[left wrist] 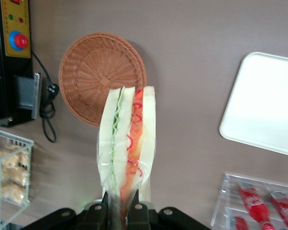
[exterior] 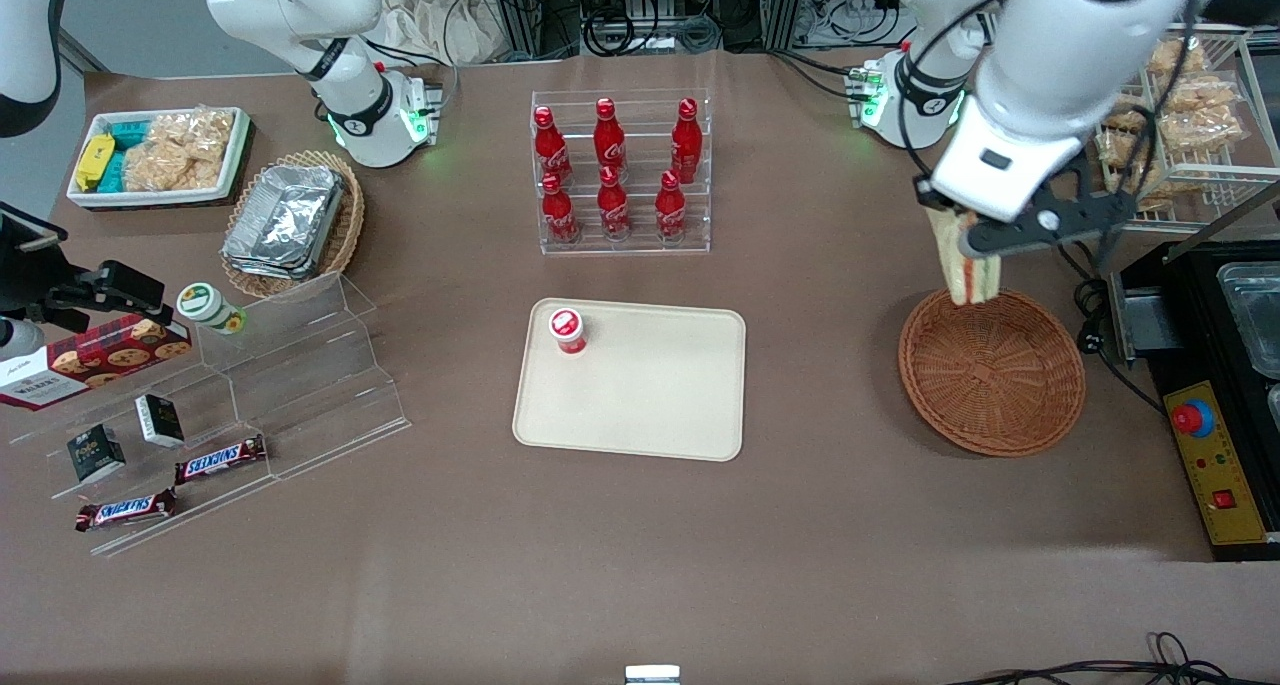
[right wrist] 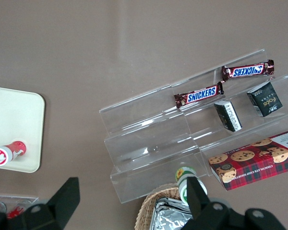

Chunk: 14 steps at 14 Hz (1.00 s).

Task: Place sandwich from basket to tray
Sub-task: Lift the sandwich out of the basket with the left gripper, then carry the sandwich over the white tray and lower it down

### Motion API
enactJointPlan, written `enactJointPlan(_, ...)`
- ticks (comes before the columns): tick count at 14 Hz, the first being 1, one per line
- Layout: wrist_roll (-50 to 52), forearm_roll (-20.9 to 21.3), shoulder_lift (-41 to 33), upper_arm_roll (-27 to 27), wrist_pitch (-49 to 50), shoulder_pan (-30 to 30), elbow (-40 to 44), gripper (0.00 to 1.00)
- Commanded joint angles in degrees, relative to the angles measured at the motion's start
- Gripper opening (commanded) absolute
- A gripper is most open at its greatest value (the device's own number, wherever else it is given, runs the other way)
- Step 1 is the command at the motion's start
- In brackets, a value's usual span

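Note:
The sandwich (exterior: 968,265) (left wrist: 127,139), a wrapped wedge of white bread with red-orange and green filling, hangs in the air with my gripper (exterior: 965,235) (left wrist: 120,207) shut on its narrow end. It is lifted above the basket's edge farthest from the front camera. The reddish-brown round basket (exterior: 992,373) (left wrist: 102,76) lies empty on the table at the working arm's end. The cream-beige tray (exterior: 640,390) (left wrist: 264,110) sits mid-table, toward the parked arm from the basket, with a small red-and-white cup (exterior: 567,329) standing in one corner.
A clear rack of red cola bottles (exterior: 620,170) stands farther from the camera than the tray. A wire shelf of bagged snacks (exterior: 1185,105) and a black control box (exterior: 1215,455) flank the basket. A clear stepped display (exterior: 240,405) with candy bars lies toward the parked arm's end.

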State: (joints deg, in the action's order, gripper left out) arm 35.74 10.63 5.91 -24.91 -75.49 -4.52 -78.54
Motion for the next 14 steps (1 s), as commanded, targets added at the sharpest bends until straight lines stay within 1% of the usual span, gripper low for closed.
enactJointPlan(1,8.87,0.0,2.0,-6.97,1.66,0.04,3.48,0.0)
enactJointPlan(3,13.8,0.0,5.76,-10.67,-0.52,-0.57,3.39,0.0)
enactJointPlan(4,16.09,0.0,8.21,-11.38,-3.24,-1.1,3.13,0.0)
enactJointPlan(6,21.01,0.09,13.57,-11.39,-9.3,-3.64,3.04,0.0)
enactJointPlan(8,24.36,1.05,19.02,-11.39,-14.4,-5.84,2.95,0.0)
enactJointPlan(9,25.16,2.19,21.4,-11.22,-17.12,-6.55,2.78,0.0)
enactJointPlan(11,27.78,5.78,26.14,-11.22,-22.22,-6.99,1.64,0.0)
enactJointPlan(12,28.93,8.07,28.43,-11.22,-24.16,-7.34,1.54,0.0)
enactJointPlan(14,29.9,10.71,32.65,-11.22,-27.33,-7.43,1.63,0.0)
